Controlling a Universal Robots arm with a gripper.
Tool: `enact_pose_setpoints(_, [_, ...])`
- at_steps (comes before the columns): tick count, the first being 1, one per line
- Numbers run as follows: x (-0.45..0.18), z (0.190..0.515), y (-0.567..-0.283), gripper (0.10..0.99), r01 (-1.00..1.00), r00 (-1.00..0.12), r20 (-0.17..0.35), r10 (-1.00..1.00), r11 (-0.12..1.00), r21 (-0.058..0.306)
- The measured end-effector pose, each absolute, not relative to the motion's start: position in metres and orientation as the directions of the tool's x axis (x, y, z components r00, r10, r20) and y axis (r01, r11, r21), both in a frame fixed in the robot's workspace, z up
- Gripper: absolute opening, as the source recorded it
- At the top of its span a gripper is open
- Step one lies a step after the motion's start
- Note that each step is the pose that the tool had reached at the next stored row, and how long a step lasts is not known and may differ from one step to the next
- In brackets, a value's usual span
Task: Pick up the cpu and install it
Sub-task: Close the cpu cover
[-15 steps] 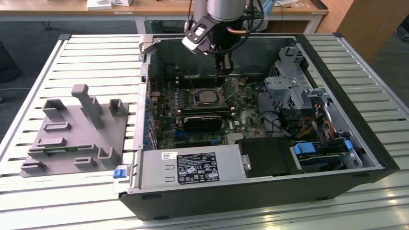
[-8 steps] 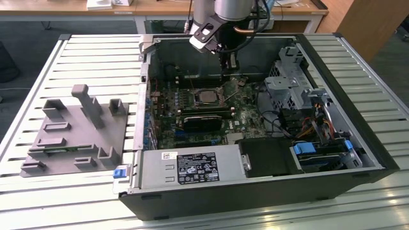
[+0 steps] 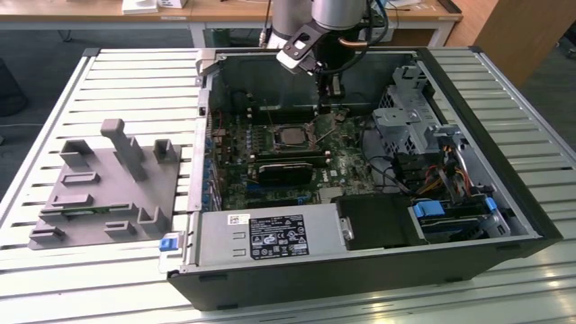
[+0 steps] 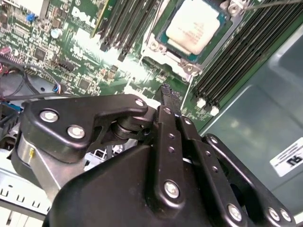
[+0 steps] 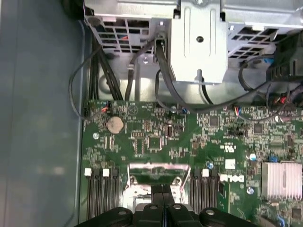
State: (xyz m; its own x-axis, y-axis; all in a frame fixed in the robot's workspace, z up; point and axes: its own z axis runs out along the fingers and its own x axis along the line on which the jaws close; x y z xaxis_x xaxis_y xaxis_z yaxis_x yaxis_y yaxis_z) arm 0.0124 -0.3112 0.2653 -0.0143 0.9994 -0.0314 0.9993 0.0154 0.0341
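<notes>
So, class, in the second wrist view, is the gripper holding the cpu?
No, the cpu lies flat in the motherboard socket, apart from the shut gripper.

Cannot see the whole cpu [image 4: 193,24] in the second wrist view, clipped by the picture's edge. Cannot trace the motherboard [image 4: 71,52] there behind the black linkage of the gripper [image 4: 166,92]. Cannot follow the arm [image 3: 326,12] past the exterior view's upper edge.

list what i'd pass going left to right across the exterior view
grey plastic fixture → cpu in its socket → metal drive cage → outer blue clip by the case's right end
</notes>
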Motion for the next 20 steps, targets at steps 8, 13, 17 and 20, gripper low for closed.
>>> enact_pose_setpoints(8, [0.021, 0.264, -0.311, 0.106, 0.999, -0.014, -0.031, 0.999, 0.015, 0.034])
enact_pose_setpoints(13, [0.024, 0.263, -0.311, 0.106, 0.999, -0.014, -0.031, 0.999, 0.015, 0.034])
enact_pose_setpoints(17, [0.029, 0.262, -0.311, 0.106, 0.999, -0.014, -0.031, 0.999, 0.015, 0.034])
enact_pose_setpoints(20, [0.032, 0.262, -0.31, 0.106, 0.999, -0.014, -0.031, 0.999, 0.015, 0.034])
